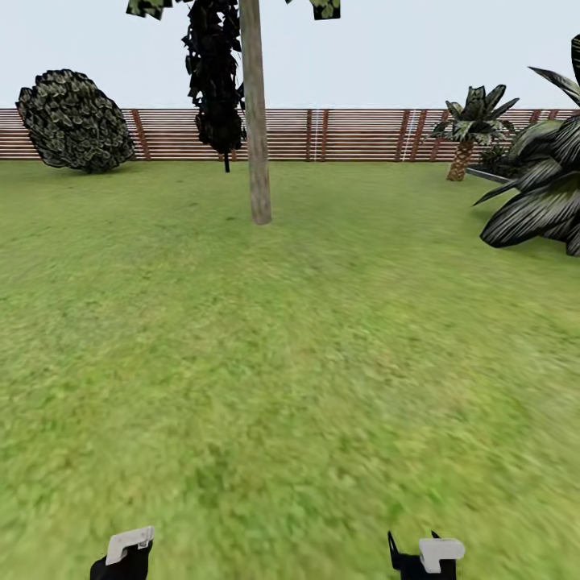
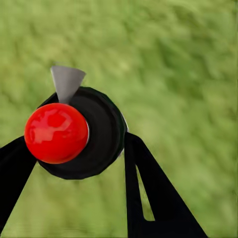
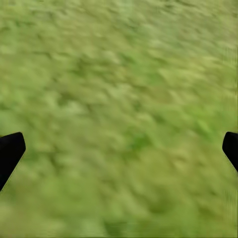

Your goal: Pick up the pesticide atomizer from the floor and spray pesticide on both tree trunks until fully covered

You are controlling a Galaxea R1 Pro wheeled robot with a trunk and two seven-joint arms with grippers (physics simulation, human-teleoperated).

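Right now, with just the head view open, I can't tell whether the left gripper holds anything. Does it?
Observer: Yes. In the left wrist view the left gripper has its fingers closed against the pesticide atomizer, a round black body.
Operator: Any detail on it?
Observer: It carries a glossy red ball, with a grey nozzle beside that.
Operator: And the right gripper?
Observer: Open, its fingers wide apart, with blurry grass between them.
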